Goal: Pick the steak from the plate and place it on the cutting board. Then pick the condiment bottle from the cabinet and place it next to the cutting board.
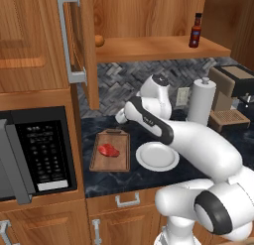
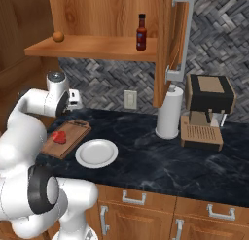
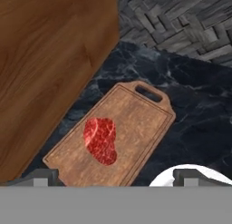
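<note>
On the brown wooden cutting board (image 3: 113,137), with its raised rim and cut-out handle, lies the small flat slab of raw red steak (image 3: 100,140), so the first half of the task looks done; the round white plate (image 1: 157,156) sits bare just beside the board on the dark marbled table (image 2: 160,156). Above the board, the end effector (image 3: 115,177) hovers with its two dark fingers spread wide and nothing between them. The coming move turns on the slim condiment bottle (image 1: 196,30) with dark red-brown contents, blue label and black cap: it stands upright, long axis vertical, on the wooden shelf of the brown cabinet (image 1: 158,48), well above the hand and towards 1 o'clock in the left base view. From the right base view it stands towards 12 o'clock (image 2: 141,32), near the open door with its long grey metal handle (image 2: 177,35). A small orange ball (image 2: 58,36) rests at the shelf's other end. The bottle's smooth, narrow body would likely suit a sideways pinch
</note>
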